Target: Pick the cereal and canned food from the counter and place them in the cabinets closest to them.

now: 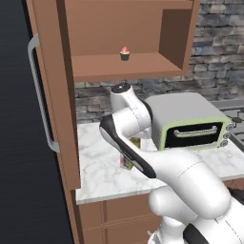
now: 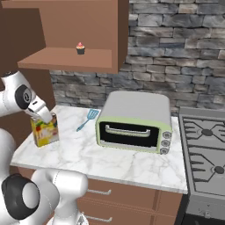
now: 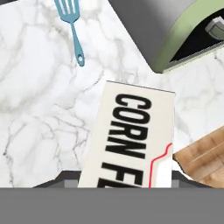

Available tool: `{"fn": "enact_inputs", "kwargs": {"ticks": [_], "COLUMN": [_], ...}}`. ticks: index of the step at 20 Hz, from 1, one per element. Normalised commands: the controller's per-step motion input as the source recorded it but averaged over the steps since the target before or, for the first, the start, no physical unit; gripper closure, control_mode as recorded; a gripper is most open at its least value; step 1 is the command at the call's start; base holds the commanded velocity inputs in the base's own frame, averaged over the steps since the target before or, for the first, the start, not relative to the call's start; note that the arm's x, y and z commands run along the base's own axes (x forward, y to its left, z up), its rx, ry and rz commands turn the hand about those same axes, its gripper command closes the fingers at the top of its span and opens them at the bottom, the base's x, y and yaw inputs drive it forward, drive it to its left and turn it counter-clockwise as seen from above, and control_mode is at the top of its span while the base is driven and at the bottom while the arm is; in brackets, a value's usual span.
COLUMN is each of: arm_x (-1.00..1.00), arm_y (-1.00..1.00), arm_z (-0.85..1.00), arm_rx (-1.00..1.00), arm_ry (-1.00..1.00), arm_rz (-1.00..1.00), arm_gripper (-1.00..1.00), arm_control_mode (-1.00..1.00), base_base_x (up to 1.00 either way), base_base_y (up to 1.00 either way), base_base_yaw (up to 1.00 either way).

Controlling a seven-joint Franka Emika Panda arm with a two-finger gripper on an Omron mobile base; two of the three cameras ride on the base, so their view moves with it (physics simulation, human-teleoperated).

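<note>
Yellow cardboard marks the cereal (image 2: 45, 130), a small upright box standing on the white marble desk (image 2: 83, 154), to the left of the green toaster oven (image 2: 136, 121), with a blue spatula (image 2: 87, 118) lying between the two. The tool (image 2: 42, 115) is seen pressed down over the top of the box, and its jaws appear clenched on the box's broad front and back faces. In the hand view the box's white top panel (image 3: 131, 140), printed "CORN F…", runs straight down between the fingertips. Above and left of the oven an open brown cabinet (image 2: 66, 59) is seen, with a small cupcake (image 2: 80, 48) on its shelf.

For this step, the grip is judged best kept firm and centred, and the box lifted straight up before being swung toward the shelf, clear of the cabinet's lower edge and the cupcake.

The fingertips themselves show on either side of the box. In the left base view the box is largely covered by the arm. No can is made out anywhere.
</note>
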Motion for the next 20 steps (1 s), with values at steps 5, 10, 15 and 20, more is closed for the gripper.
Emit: {"fn": "enact_inputs", "kwargs": {"ticks": [5, 10, 15, 20], "arm_x": [-0.37, -0.37, -0.35, -0.32], "arm_y": [-0.05, -0.06, -0.08, -0.09], "arm_z": [0.74, 0.79, 0.74, 0.68], "arm_rx": [0.02, 0.04, 0.04, 0.02], "arm_ry": [-0.01, -0.02, -0.02, 0.0], "arm_rz": [0.0, 0.01, 0.03, 0.06], "arm_gripper": [1.0, 1.0, 1.0, 1.0], "arm_control_mode": [-1.0, -1.0, -1.0, -1.0], "base_base_x": [0.0, 0.0, 0.0, 0.0], "base_base_y": [0.0, 0.0, 0.0, 0.0], "base_base_yaw": [0.0, 0.0, 0.0, 0.0]}}
